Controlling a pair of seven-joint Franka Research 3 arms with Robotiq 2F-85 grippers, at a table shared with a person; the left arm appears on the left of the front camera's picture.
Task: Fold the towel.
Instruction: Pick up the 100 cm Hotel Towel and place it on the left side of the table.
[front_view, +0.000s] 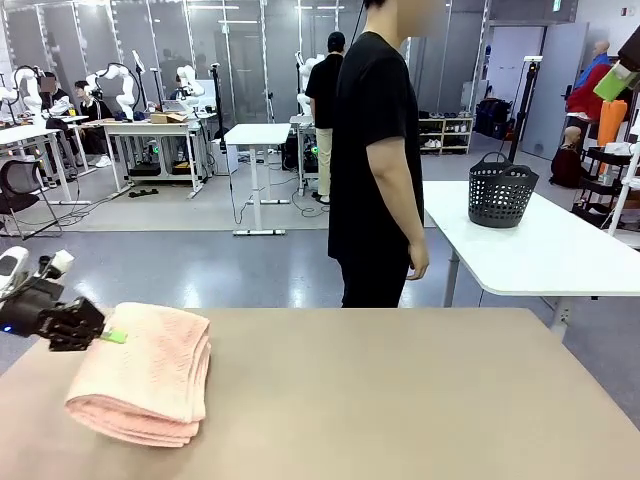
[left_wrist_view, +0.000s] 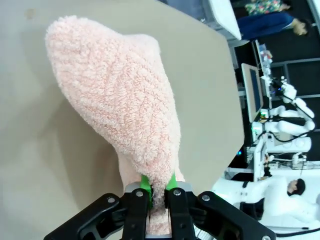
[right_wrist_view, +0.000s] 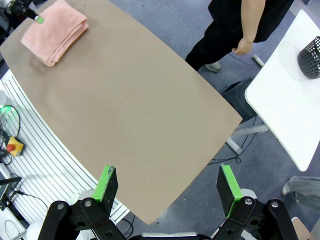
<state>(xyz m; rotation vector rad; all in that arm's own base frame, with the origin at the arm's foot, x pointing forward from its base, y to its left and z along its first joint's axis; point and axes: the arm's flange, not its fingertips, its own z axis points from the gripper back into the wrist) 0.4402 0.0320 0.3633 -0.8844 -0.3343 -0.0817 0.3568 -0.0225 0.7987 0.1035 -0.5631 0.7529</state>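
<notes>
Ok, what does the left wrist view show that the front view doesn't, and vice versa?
Left wrist view alone: the left end effector seen close, its green pads shut on a pinch of the towel. Front view alone: the towel's stacked folded layers, the person across the table, the basket on the white table. Both: the pink towel, held by the left end effector.

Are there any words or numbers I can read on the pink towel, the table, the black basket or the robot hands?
None: no readable text anywhere in these pictures.
Pale pink folded terry-cloth towel: plain, no tag or print showing.
Light brown table: bare surface, no marks.
Dark grey perforated plastic basket: no label visible.
Left gripper and right gripper: no lettering showing.
Background desks and equipment: too small and blurred to read.
</notes>
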